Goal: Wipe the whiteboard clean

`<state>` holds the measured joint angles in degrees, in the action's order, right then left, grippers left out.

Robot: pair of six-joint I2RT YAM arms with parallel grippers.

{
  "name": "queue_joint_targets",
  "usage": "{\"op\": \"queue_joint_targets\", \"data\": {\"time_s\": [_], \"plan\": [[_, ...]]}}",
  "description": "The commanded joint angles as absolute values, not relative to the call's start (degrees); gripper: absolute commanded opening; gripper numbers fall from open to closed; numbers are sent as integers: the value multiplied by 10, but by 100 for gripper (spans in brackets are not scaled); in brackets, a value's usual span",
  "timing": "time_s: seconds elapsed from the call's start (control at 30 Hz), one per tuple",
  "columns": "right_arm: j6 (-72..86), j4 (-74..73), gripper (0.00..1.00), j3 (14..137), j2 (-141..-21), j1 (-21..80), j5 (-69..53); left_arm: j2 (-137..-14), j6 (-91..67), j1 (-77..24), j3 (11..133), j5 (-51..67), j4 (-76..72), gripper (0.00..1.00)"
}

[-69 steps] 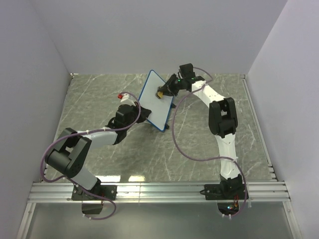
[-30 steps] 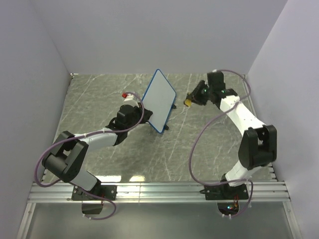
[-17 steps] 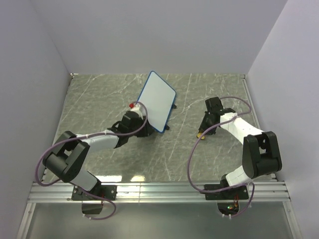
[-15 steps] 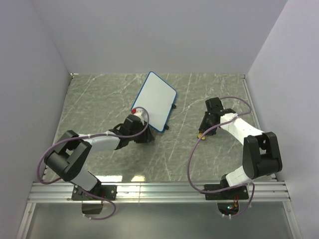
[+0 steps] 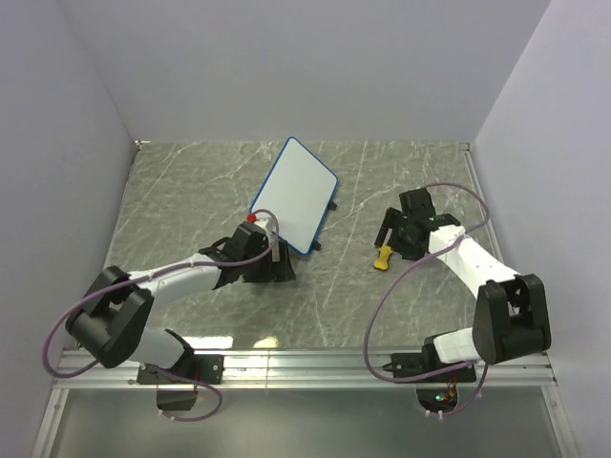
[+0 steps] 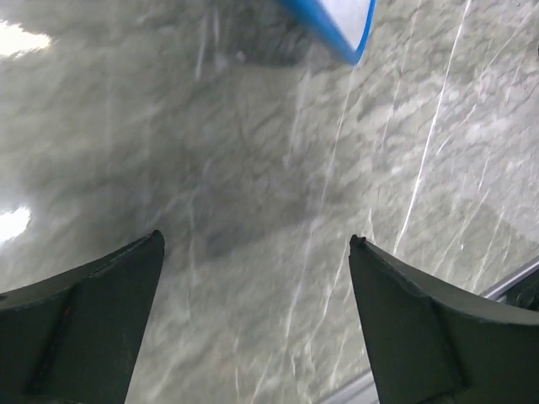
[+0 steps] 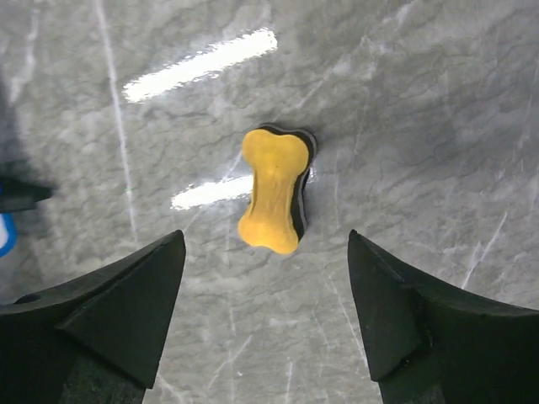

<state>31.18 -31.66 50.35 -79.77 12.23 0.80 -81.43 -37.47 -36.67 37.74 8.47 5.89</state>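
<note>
Blue-framed whiteboard, blank, sits on the marbled table. Left gripper gapes empty near its corner. Right gripper gapes above a loose yellow eraser.

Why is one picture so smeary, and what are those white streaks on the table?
Left wrist view: blurred, the grey marble-patterned table smeared, the corner of the blue-framed whiteboard soft. Right wrist view: sharp; the streaks are glare by the yellow bone-shaped eraser. Top view: evenly lit, clear.
</note>
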Motion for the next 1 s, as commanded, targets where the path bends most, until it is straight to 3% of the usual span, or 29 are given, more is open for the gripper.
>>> {"op": "queue_joint_targets", "data": {"time_s": [0.0,0.33,0.73,0.87,0.97], "plan": [[309,-308,85,520,-765,125,2,-760,-381,-367,405,62,119,98],[317,-339,82,604,-667,141,-65,-636,-387,-367,495,-38,291,97],[302,-336,87,674,-513,188,-181,-623,-368,-367,726,-269,402,99],[316,-308,89,608,-425,188,-182,-553,-341,-367,679,-358,325,99],[316,-301,97,544,-370,189,-169,-497,-313,-367,615,-376,246,99]]}}
